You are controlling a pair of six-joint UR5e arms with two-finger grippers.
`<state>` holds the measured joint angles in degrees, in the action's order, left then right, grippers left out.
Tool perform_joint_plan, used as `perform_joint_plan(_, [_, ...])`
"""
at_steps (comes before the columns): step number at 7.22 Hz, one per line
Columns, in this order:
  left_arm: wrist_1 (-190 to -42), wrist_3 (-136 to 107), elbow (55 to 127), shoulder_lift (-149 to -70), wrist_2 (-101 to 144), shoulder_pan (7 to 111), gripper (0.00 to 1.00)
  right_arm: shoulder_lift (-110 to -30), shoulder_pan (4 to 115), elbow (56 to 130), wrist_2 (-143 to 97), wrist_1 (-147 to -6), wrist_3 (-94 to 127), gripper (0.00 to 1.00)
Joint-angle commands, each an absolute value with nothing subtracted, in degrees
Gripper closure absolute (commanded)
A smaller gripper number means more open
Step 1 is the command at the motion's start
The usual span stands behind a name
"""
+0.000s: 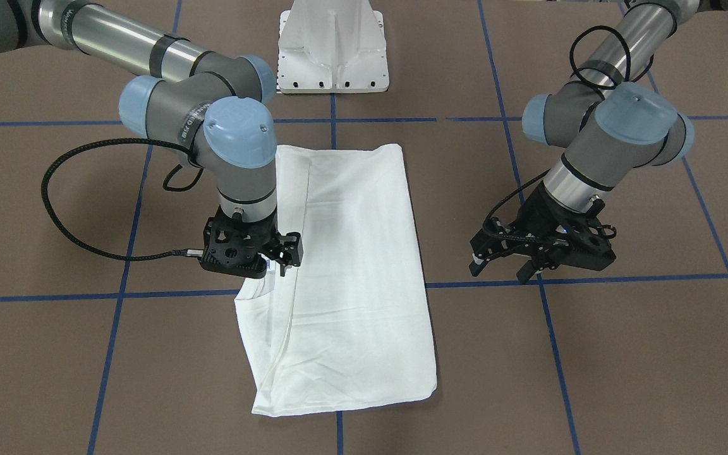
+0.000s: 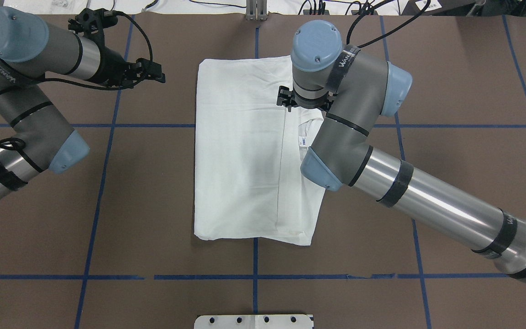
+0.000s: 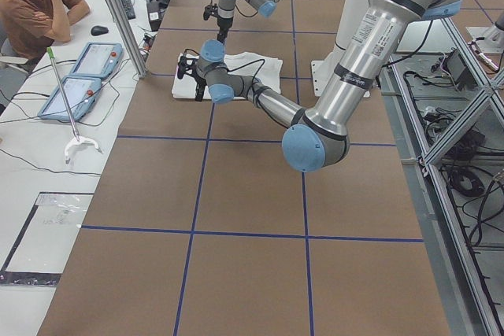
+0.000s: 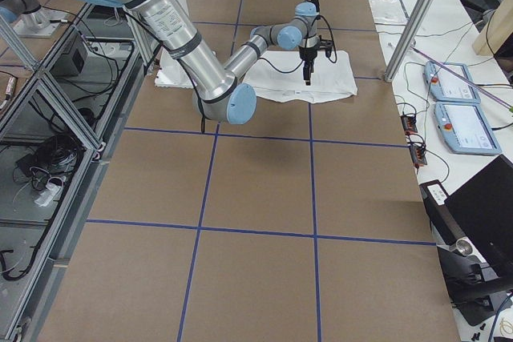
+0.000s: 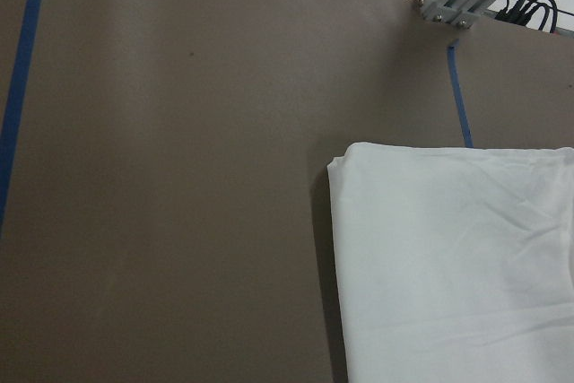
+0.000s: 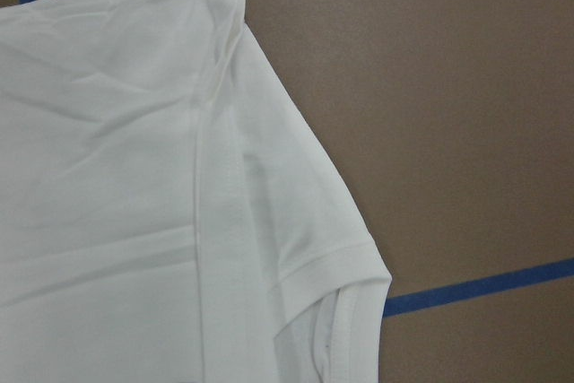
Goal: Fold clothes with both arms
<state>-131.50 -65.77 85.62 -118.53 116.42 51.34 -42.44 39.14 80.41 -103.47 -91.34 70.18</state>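
White lettering is running along a black band (image 2: 349, 61) on the right arm (image 2: 427, 192); it is reading too small to make out. A small blue-white tag (image 2: 304, 141) is showing on the shirt (image 1: 351, 265) just beside that arm's elbow, its print illegible.

The shirt is lying folded into a long rectangle at the middle of the brown table (image 1: 623, 354), across the blue tape lines (image 1: 168, 294). The right gripper (image 1: 287, 251) is pointing down over the shirt's layered long edge on the robot's right; its fingers are apart. The left gripper (image 1: 502, 268) is hanging with its fingers spread and nothing between them, over bare table, well apart from the shirt's smooth opposite edge.

Bare table is lying open all round the shirt, with the white pedestal base (image 1: 333, 47) near its short end on the robot's side
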Motion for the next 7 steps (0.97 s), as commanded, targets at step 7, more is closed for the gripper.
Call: perform_joint_plan(7, [-131.66,-65.74,85.17,-117.95,117.07,51.06,0.0,-33.25,37.09,64.12,-96.44,-91.14,63.55,0.0])
